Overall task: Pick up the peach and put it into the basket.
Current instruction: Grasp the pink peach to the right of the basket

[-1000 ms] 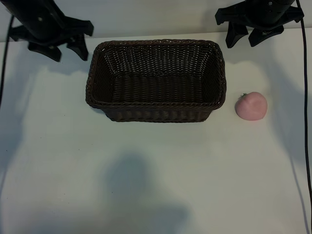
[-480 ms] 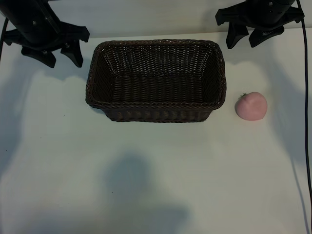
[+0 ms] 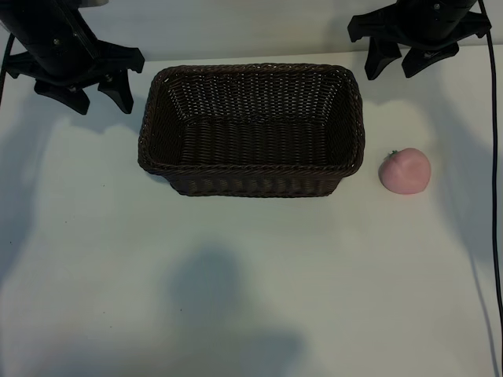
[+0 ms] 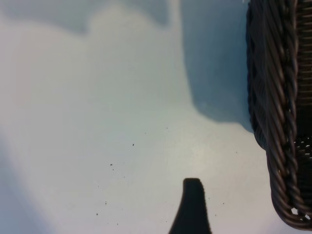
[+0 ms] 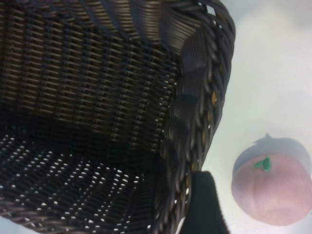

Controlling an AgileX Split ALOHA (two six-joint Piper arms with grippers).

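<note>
The pale-pink peach (image 3: 405, 170) with a green stem lies on the white table, just right of the basket (image 3: 251, 179), a dark-brown wicker box standing empty at the middle back. My right gripper (image 3: 394, 63) hangs open at the back right, behind the peach and clear of it. In the right wrist view one dark finger (image 5: 204, 204) shows between the basket's corner (image 5: 195, 112) and the peach (image 5: 273, 187). My left gripper (image 3: 98, 94) stands open at the back left, beside the basket's left end. Its finger (image 4: 192, 207) is over bare table next to the basket wall (image 4: 285, 122).
Black cables (image 3: 494, 157) run down the table's right side and at the far left edge. The white table (image 3: 251, 298) stretches wide in front of the basket, with soft shadows on it.
The left gripper has shifted slightly to the left and toward the front. The right gripper, the peach and the basket have not moved.
</note>
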